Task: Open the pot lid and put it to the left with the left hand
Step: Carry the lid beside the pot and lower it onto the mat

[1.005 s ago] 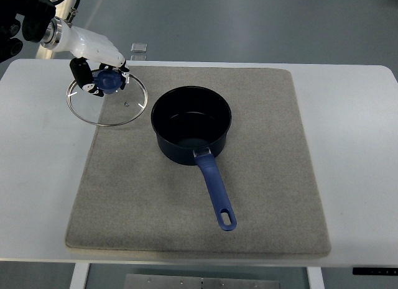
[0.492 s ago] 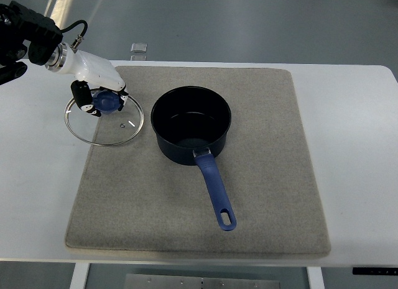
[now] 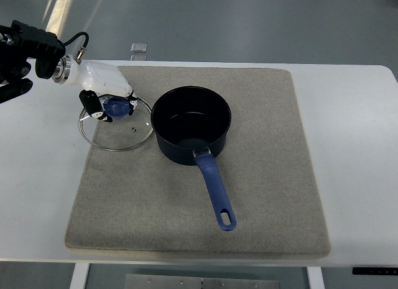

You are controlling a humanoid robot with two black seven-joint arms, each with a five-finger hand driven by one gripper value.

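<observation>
A dark blue saucepan (image 3: 191, 123) stands uncovered on the grey mat (image 3: 261, 177), its blue handle (image 3: 217, 194) pointing toward the near edge. Just left of the pot is the glass lid (image 3: 116, 123), straddling the mat's left edge. My left hand (image 3: 109, 104), white with dark fingertips, comes in from the upper left and is shut on the lid's blue knob (image 3: 115, 107). The lid's right rim nearly touches the pot wall. I cannot tell whether the lid rests on the mat or hangs just above it.
The mat lies on a white table (image 3: 354, 152). A small clear object (image 3: 138, 48) sits at the table's far edge. Bare table shows left of the mat.
My left hand and the lid moved down and to the right, ending closer to the pot. The pot has not moved.
</observation>
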